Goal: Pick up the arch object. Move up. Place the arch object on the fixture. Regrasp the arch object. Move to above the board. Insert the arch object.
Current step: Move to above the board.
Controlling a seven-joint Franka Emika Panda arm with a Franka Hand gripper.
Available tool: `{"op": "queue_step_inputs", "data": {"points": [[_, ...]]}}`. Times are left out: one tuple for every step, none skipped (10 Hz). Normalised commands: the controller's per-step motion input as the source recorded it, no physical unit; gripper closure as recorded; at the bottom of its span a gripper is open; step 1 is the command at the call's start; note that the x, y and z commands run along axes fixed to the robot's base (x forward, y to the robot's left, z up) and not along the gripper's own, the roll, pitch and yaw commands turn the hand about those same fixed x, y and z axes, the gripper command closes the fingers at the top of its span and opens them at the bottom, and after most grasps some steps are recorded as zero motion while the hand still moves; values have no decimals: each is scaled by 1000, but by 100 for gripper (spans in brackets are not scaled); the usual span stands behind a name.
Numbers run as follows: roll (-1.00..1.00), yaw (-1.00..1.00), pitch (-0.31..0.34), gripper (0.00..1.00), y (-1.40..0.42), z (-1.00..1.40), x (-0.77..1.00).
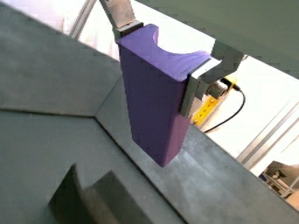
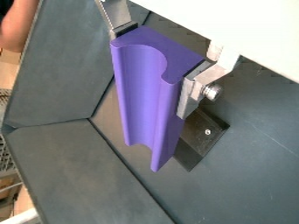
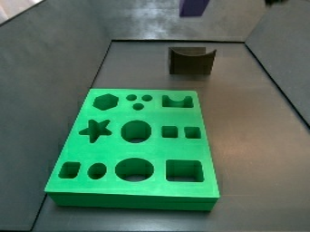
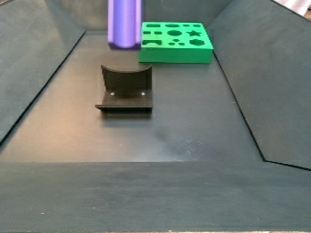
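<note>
In both wrist views the gripper point(image 1: 167, 59) is clamped on the arch object point(image 1: 156, 96), its flat silver fingers point(image 2: 194, 92) pressing against the upper end of the purple block from either side. The block hangs lengthwise from the jaws, clear of the dark floor, with its curved groove running along one face point(image 2: 149, 87). In a wrist view the fixture point(image 2: 201, 133) shows as a dark bracket with screws just behind the block's lower end.

In a side view the arch object point(image 4: 124, 23) hangs at the upper centre of the frame, above the fixture point(image 4: 125, 86), apart from it. The board point(image 4: 174, 42) lies beyond, at the upper right. In a side view the bright green board point(image 3: 137, 143) fills the middle of the frame, the fixture point(image 3: 190, 60) stands behind it, and only the purple tip point(image 3: 193, 7) shows at the top edge.
</note>
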Motion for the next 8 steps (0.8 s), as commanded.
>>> {"op": "queue_step_inputs", "data": {"points": [[-60,-33,89,100,-8,1000,-121],[-52,-12,101,100,-10,1000,-114],[-42,6,104,100,-12,1000,-108],[-38,32,102,100,-12,770,-68],[-38,46,105,100,-11,594,-39],[-40,58,110,100,-12,422,-11],[-34,68,123,100,-16,198,12],[-1000,-88,69,100,-1000,62,-563]]}}
